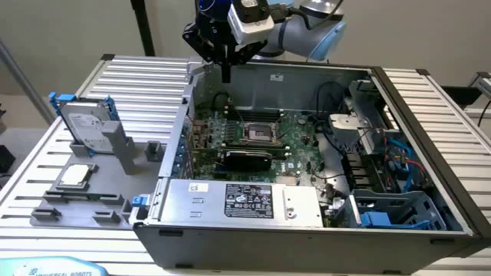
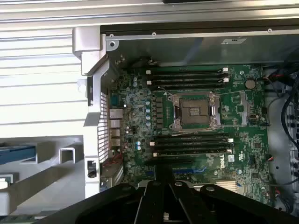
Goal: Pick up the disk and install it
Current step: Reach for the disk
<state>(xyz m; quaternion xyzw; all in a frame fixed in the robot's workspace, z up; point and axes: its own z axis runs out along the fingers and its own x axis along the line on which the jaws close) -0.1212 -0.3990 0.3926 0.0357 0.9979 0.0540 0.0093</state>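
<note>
Gripper (image 1: 226, 76) hangs above the open computer case (image 1: 307, 244), over the back edge of the motherboard (image 1: 295, 129). Fingers are drawn together, nothing held. Disk (image 1: 86, 123) stands on edge in the grey holder (image 1: 115, 150) on the table (image 1: 138, 75), at the exterior view's left, well apart from the gripper.

The disk (image 1: 81, 122), well apart from the hand (image 1: 226, 78), has its lower end hidden by a grey holder (image 1: 115, 140), its label print too small to read.
</note>
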